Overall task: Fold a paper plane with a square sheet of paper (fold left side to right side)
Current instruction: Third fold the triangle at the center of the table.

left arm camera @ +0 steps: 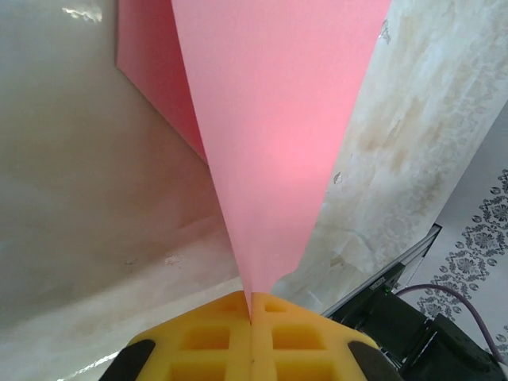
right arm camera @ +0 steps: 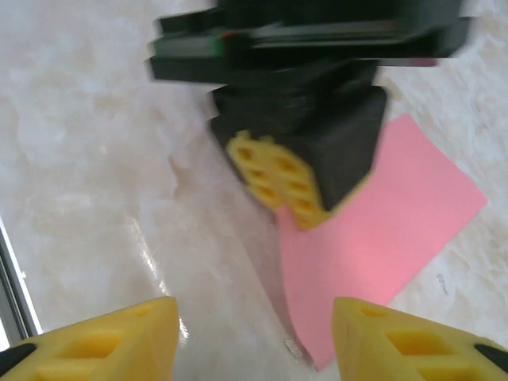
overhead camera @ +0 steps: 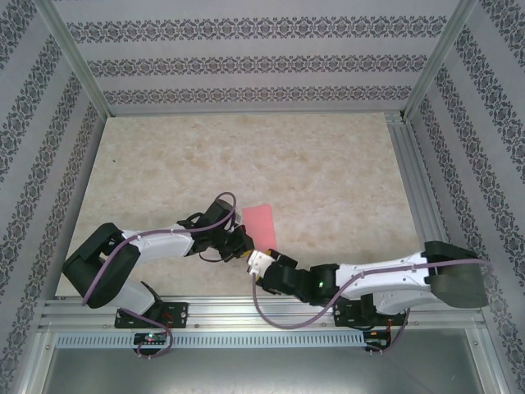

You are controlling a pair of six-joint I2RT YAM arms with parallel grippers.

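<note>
Pinching a thin, plain pinkish-red sheet of paper (left arm camera: 270, 119), the left gripper (left arm camera: 252, 300) has its two yellow foam pads pressed flat together. The paper comes out of the seam between them and widens away from the camera. Behind this pale upper leaf, at upper left in the left wrist view, a darker pink layer shows, so the sheet looks doubled over, though how it is creased cannot be told. From above, the paper reads as a narrow rectangle on the beige marbled tabletop (overhead camera: 328, 164), in the near middle of the table, just ahead of the two wrists and between them. The left arm reaches in from the left, its gripper at the sheet's near left edge. The right gripper (right arm camera: 254, 311) comes in from the right and sits just on the near side of the sheet's near corner. Its yellow foam fingers (right arm camera: 119, 341) stand well apart, released, with bare table, the paper and the left gripper seen out past them. In the somewhat blurred right wrist view, the left gripper's black body and yellow pad meet the paper's left edge, while the rest of the sheet lies flat to the right. Patterned grey-and-white wall panels (overhead camera: 246, 61) enclose the table on three sides.
</note>
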